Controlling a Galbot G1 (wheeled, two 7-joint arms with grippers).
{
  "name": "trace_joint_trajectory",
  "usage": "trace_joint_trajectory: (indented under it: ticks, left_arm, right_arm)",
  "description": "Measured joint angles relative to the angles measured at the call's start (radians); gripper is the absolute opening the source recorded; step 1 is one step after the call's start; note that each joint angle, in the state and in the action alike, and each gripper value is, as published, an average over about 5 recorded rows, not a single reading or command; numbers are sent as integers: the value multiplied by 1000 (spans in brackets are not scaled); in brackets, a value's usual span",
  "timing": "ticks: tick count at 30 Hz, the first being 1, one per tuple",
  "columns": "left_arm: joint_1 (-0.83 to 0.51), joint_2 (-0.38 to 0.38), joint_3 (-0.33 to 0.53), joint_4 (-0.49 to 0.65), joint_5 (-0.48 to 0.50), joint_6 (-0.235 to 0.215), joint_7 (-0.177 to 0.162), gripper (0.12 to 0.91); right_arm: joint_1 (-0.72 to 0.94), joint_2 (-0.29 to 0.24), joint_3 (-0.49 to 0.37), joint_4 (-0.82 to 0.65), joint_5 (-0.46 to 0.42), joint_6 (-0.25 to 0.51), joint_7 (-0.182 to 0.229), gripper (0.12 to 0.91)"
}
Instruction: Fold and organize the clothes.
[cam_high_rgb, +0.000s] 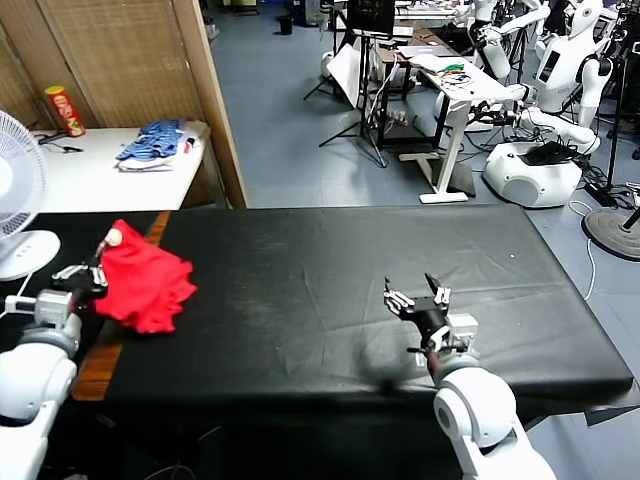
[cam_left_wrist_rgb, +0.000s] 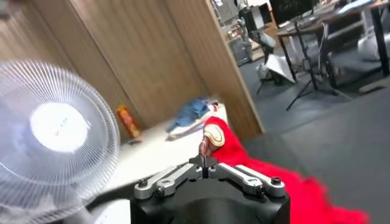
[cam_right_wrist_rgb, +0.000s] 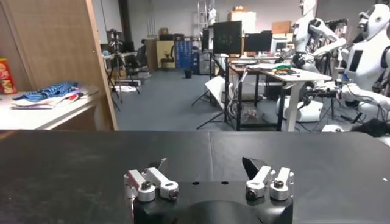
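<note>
Left gripper (cam_high_rgb: 97, 268) clamped on red T-shirt (cam_high_rgb: 145, 285) at black table (cam_high_rgb: 330, 300) left edge, right gripper (cam_high_rgb: 418, 292) jaws apart above table's near edge.

T-shirt (cam_left_wrist_rgb: 286, 182) print mostly hidden

Even indoor light, blurred wrist foreground

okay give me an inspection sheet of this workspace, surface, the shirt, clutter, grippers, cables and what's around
Surface: black table, mostly bare.
Job's things: red shirt, bunched at the table's left edge, not folded.
Clutter: nothing seen on the black table.
Grippers: left gripper shut on the shirt's edge; right gripper open above the table, holding nothing.
Cables: cable on the white side table; more on the floor at far right.
Surroundings: fan, red can, blue pile, other robots, desks.
</note>
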Motion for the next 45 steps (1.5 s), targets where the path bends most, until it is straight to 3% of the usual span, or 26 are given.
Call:
trace_joint_trajectory:
  ticks: [6,11,14,17,20,23,28,30,34,45]
  left_arm:
    - [48,-63,67,-127,-73,35,-37,131]
    - [38,-164,182,-185,-217,65,-82,131]
    - [18,-228,257,-188,-250,66,-94,131]
    - [8,-293,322,-179,-232,66,-83,131]
    - [14,-340,370,-167,-198,72,-42,137]
    - [24,-358,394,-165,-176,78,11,220]
    - [39,-347,394,-190,-183,67,98,493]
    - [41,-338,386,-204,-192,60,115,610]
    - [41,-325,367,-220,-201,39,104,768]
    - [89,-313,317,-241,-195,-5,59,798]
  right_arm:
    - [-11,1,7,7,-5,2,-2,798]
    - [-12,-7,20,6,-3,2,-7,798]
    - [-9,-11,19,-3,-1,2,-16,798]
    - [-3,-18,9,-11,6,-4,-35,798]
    - [6,-29,-6,-20,29,-19,-63,798]
    - [22,-39,-32,-35,78,-48,-89,798]
    - [63,-37,-96,-74,198,-118,-93,798]
    - [88,-28,-128,-94,252,-135,-86,798]
    - [147,-4,-196,-147,346,-147,-74,798]
    - [268,90,-306,-338,454,-131,-3,792]
